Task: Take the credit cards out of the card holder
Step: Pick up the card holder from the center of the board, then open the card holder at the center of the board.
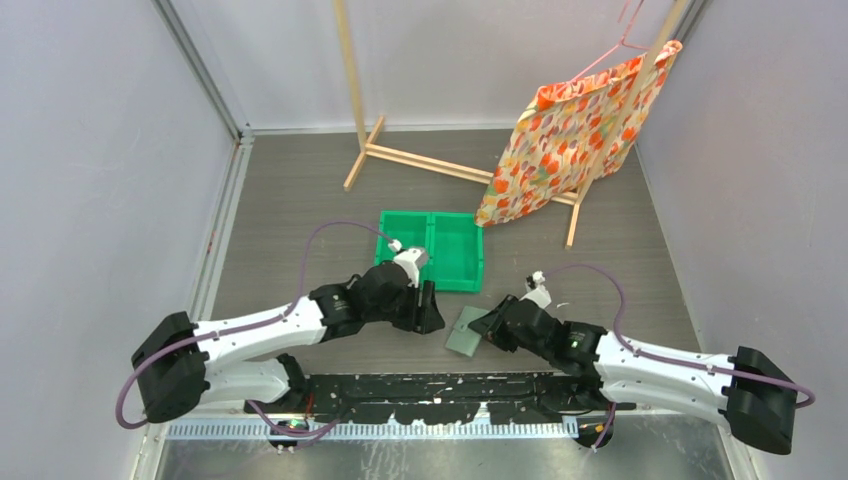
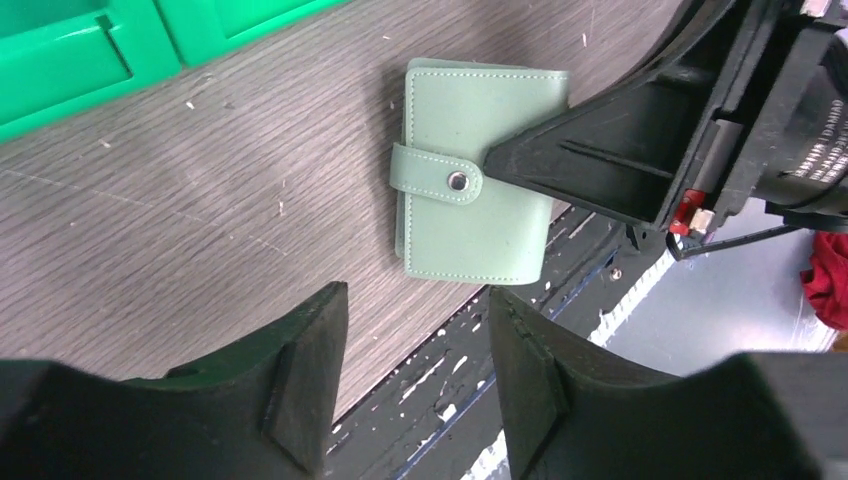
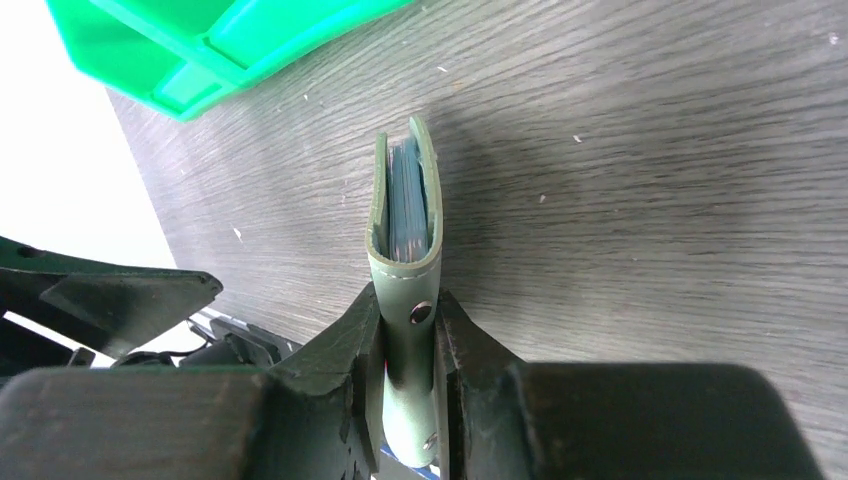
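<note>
Grey wood-grain desk point(image 1: 300, 200) inside pale walls; a green bin point(image 1: 431, 245) sits mid-frame in the top view, with a wooden rack point(image 1: 352, 80) and a floral cloth point(image 1: 575, 140) hung on it at upper right. Item: card holder point(image 1: 467, 332), grey-green, lower centre of the top view, just below the bin's lower right corner and at the desk's near edge. It is closed, its strap point(image 2: 435, 178) snapped across the cover. Position relative to the arms: between the two. The right fingers point(image 3: 350, 370) meet it from the right of the top view, and the left fingers point(image 2: 310, 380) stand just to its upper left, near but apart. Left wrist view: the holder lies centre-frame above the left fingers, long axis running top to bottom, strap tab pointing to frame right. Right wrist view: the holder is edge-on at centre, spine toward the bottom, mouth toward the top, with bluish layered edges inside that are probably the credit cards point(image 3: 405, 195). Right fingers: clamped on the holder, one pad flat against each cover at the strap end. Left fingers: spread apart, nothing between them, touching nothing. Whether the holder rests on the desk or is raised off it cannot be told. Judgement: no card is out yet. The snap must be undone first, and the free left arm is well placed to do it.
</note>
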